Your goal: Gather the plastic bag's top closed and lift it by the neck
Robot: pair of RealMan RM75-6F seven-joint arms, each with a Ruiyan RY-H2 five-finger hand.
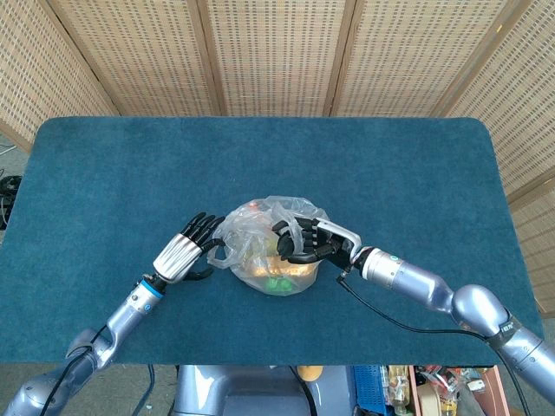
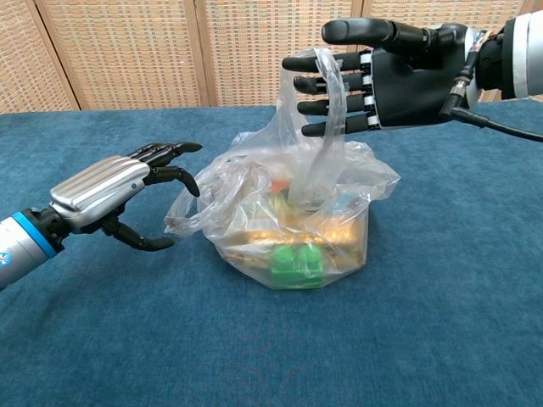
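Clear, crinkled plastic bag [image 1: 273, 251] sat at the centre of the frame on the blue felt-covered table [image 1: 104, 165], its green and orange contents [image 2: 297, 264] visible through the film. We judged the task only partly done: the top was ungathered, loose flaps stood up, and the bag rested on the cloth, so gathering the neck and lifting remained. The right hand [image 2: 373, 80], at upper right in the chest view, was spread wide with one raised flap [image 2: 327, 110] draped across its fingers [image 2: 327, 85]; whether it pinched the film we could not tell. The left hand [image 2: 127, 195], at centre left, was half curled and apart, fingertips near the bag's rim, gripping nothing.
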